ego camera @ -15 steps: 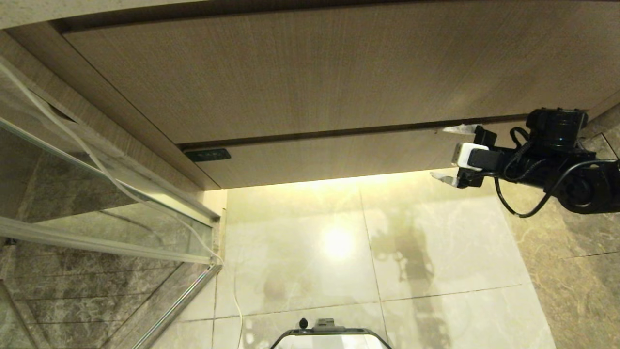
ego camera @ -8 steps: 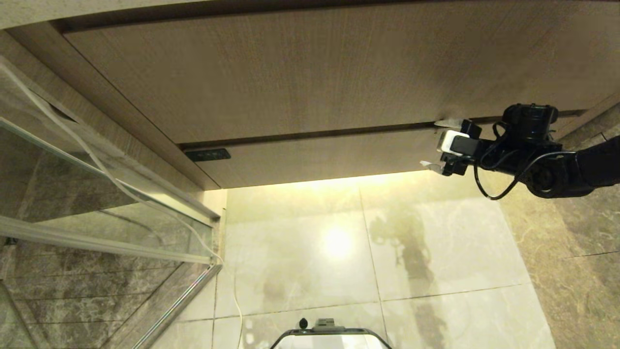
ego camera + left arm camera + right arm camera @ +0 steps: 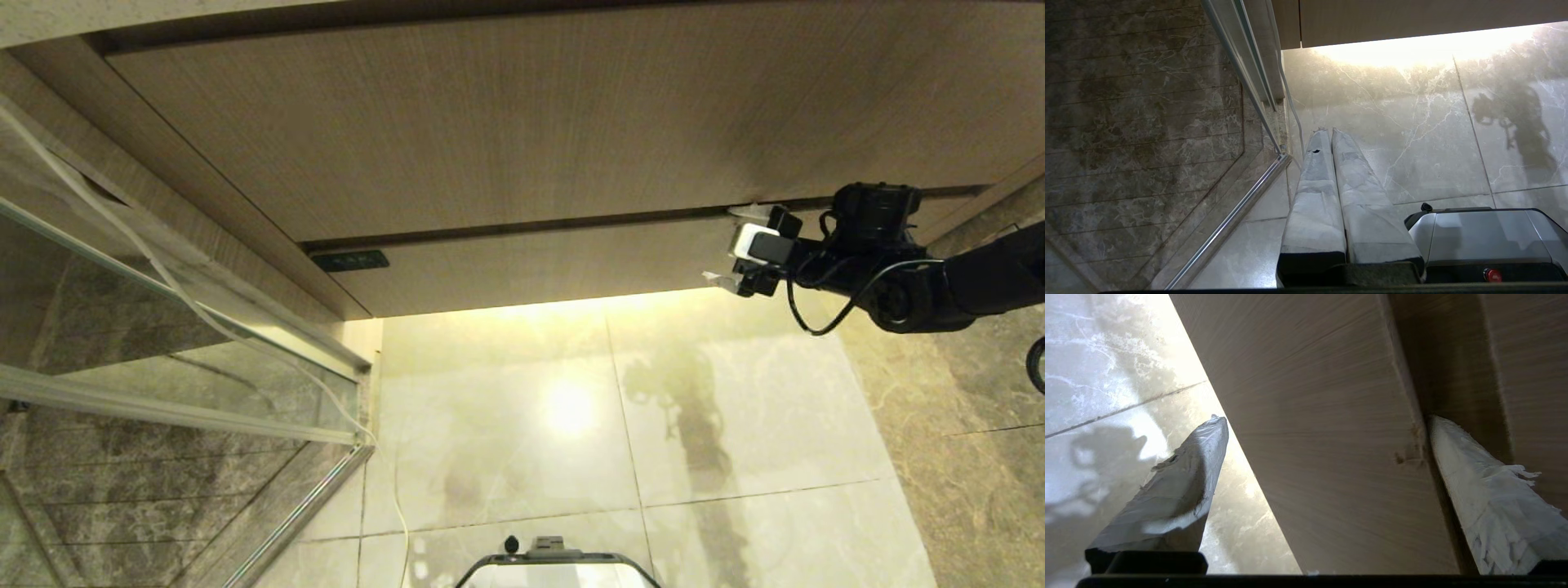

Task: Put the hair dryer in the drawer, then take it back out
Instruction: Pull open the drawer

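The right gripper (image 3: 729, 245) is up against the right end of the drawer (image 3: 531, 265), jaws spread wide and straddling the front panel: the upper fingertip sits at the dark seam between the drawer and the taller wood panel (image 3: 490, 122) above, the lower one pokes out past the drawer's bottom edge over the lit floor tiles (image 3: 571, 408). From the right wrist, one taped finger (image 3: 1180, 486) hangs in front of the bright floor while the other is tucked in the shadowed gap beside the panel's edge, nothing pinched between them. The drawer is shut flush, its small dark label (image 3: 351, 260) at the far left end. The hair dryer is nowhere in sight. The left gripper (image 3: 1329, 132) hangs low over the tiles beside the glass shower door (image 3: 1241, 81), fingers pressed together and empty, the robot's base (image 3: 1486, 232) just beside it.
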Controlling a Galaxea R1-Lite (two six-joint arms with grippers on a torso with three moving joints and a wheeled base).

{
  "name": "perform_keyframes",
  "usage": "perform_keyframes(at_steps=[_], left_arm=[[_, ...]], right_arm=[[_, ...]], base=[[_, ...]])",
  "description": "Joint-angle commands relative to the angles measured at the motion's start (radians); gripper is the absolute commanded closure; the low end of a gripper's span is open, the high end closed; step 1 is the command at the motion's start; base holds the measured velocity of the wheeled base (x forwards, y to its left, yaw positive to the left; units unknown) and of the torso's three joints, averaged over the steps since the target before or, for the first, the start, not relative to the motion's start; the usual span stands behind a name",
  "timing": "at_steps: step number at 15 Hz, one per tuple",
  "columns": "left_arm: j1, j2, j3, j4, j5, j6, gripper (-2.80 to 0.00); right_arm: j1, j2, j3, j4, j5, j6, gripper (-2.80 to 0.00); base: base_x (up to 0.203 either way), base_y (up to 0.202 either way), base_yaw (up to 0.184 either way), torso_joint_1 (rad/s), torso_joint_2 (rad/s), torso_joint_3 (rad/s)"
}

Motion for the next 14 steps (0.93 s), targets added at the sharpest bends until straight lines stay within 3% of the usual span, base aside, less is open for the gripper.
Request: perform_keyframes(at_steps=[1, 3, 14], left_arm=[[0.000, 0.000, 0.000, -0.001, 0.000, 0.000, 0.00], [0.000, 0.000, 0.000, -0.001, 0.001, 0.000, 0.00], [0.000, 0.000, 0.000, -0.001, 0.000, 0.000, 0.00]], right_arm=[[-0.004, 0.002, 0.007, 0.070, -0.050, -0.008, -2.80], [-0.004, -0.002, 0.001, 0.174, -0.126, -0.006, -2.80], [-0.005, -0.087, 0.109, 0.266, -0.204, 0.073, -2.80]], base=[[0.000, 0.000, 0.000, 0.000, 0.00, 0.000], [0.000, 0.000, 0.000, 0.000, 0.00, 0.000], [0.000, 0.000, 0.000, 0.000, 0.00, 0.000]])
